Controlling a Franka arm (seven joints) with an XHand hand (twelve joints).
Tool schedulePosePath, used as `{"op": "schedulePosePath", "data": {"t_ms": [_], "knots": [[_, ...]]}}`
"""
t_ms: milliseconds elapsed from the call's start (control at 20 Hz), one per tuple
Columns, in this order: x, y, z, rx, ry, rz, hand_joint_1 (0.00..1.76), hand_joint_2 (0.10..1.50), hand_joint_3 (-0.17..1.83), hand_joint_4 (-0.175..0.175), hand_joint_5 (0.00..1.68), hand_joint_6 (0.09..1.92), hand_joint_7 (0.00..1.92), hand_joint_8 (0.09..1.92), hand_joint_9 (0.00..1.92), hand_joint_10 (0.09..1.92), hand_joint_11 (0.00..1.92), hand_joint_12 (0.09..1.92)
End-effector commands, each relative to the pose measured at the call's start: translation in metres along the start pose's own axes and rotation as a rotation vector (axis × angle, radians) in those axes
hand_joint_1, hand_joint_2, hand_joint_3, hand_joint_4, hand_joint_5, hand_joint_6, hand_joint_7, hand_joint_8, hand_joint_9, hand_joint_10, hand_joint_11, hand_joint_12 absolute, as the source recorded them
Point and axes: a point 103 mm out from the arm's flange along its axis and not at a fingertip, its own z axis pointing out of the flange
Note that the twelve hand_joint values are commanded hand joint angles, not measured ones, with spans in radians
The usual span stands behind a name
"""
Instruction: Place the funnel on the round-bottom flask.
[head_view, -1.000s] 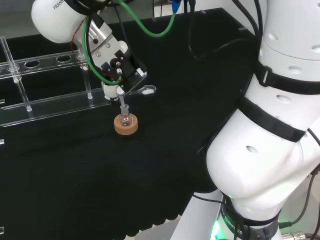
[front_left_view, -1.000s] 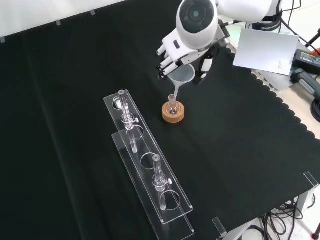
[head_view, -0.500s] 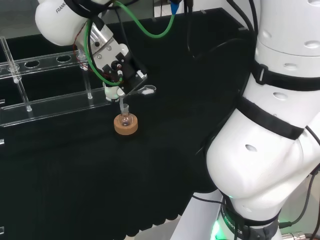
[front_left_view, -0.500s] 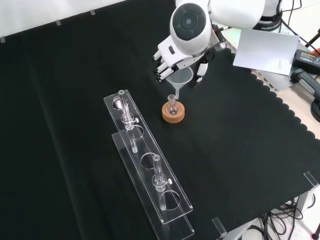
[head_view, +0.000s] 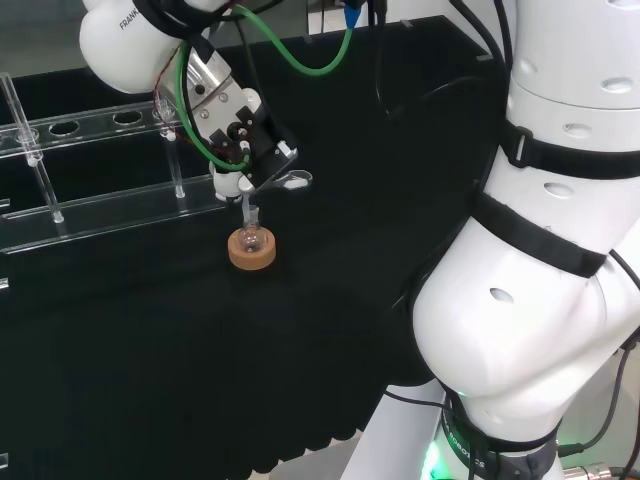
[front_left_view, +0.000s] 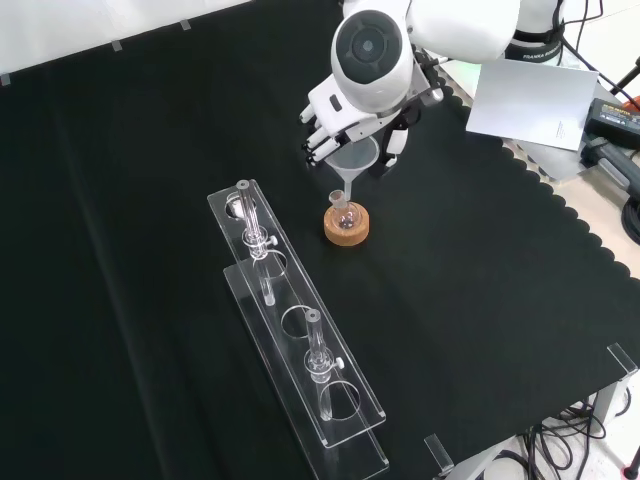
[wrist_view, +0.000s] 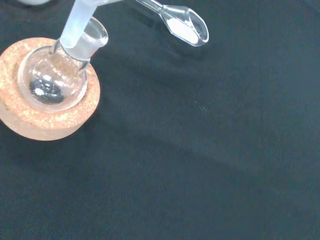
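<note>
A small clear round-bottom flask (front_left_view: 345, 215) (head_view: 251, 238) (wrist_view: 54, 80) sits tilted in a cork ring stand (front_left_view: 347, 228) (head_view: 251, 252) (wrist_view: 35, 117) near the middle of the cloth. The hand (front_left_view: 335, 128) (head_view: 245, 140) is curled round a clear plastic funnel (front_left_view: 354, 160) and holds it just above the flask. In the wrist view the funnel's stem (wrist_view: 79, 27) reaches down to the rim of the flask's neck. From these views I cannot tell whether the tip is inside the neck or just over it.
A clear spoon-like scoop with white powder (wrist_view: 185, 26) (head_view: 293, 180) lies on the cloth beside the flask. A long clear rack (front_left_view: 300, 330) (head_view: 90, 170) with glass tubes stands to the left of the flask in the front view. White paper (front_left_view: 530, 100) lies at the front view's upper right.
The hand with the funnel has shifted a little to the left in the front view, so the stem's tip now sits at the flask's neck. The flask has tipped to the left; the stand has not moved.
</note>
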Motion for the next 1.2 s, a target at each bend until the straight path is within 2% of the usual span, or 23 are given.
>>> {"op": "schedulePosePath", "data": {"t_ms": [50, 200, 400, 600, 800, 1200], "knots": [[-0.011, -0.003, -0.007, -0.01, 0.0, 0.003, 0.77, 0.74, 0.54, 0.008, 0.61, 0.64, 0.68, 0.7, 1.08, 0.48, 0.71, 1.24], [-0.018, -0.008, -0.02, -0.02, -0.029, 0.025, 0.77, 0.74, 0.54, 0.008, 0.61, 0.64, 0.67, 0.71, 1.08, 0.48, 0.71, 1.24], [-0.02, -0.01, -0.026, -0.022, -0.026, 0.038, 0.77, 0.74, 0.54, 0.008, 0.61, 0.64, 0.67, 0.71, 1.08, 0.48, 0.71, 1.24], [-0.025, -0.007, -0.022, -0.021, -0.007, 0.035, 0.77, 0.74, 0.54, 0.007, 0.61, 0.64, 0.67, 0.71, 1.08, 0.48, 0.71, 1.24], [-0.013, 0.003, -0.018, -0.01, -0.024, 0.027, 0.77, 0.74, 0.54, 0.007, 0.61, 0.64, 0.67, 0.71, 1.08, 0.49, 0.71, 1.24], [-0.008, 0.012, -0.012, 0.003, -0.03, 0.013, 0.77, 0.74, 0.54, 0.007, 0.61, 0.64, 0.67, 0.71, 1.08, 0.49, 0.72, 1.24]]}}
